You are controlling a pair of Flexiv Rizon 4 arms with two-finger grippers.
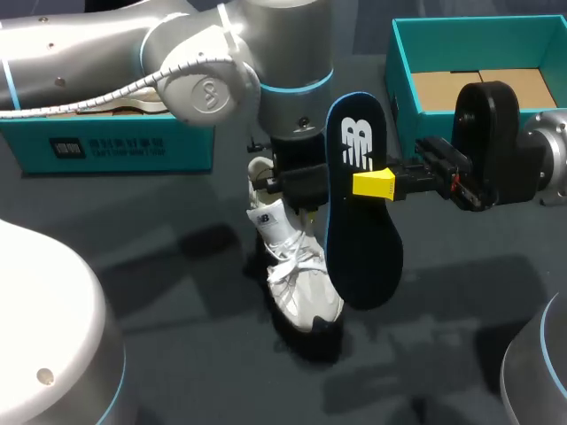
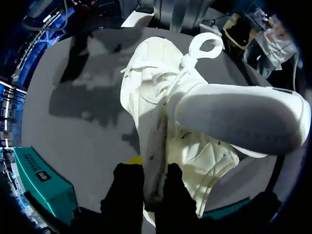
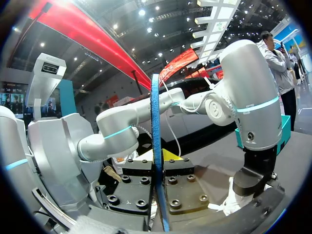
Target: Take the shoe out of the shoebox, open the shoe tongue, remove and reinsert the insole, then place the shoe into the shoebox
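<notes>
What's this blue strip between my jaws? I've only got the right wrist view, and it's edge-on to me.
Observer: That's the insole, out of the shoe. The head view shows its dark face, with the right jaws clamped on one long edge, holding it above the table.
Operator: Where's the shoe itself?
Observer: The white shoe is under the left arm, right beside the insole. The left wrist view shows the left jaws shut on an edge of its white upper, near the opening.
</notes>
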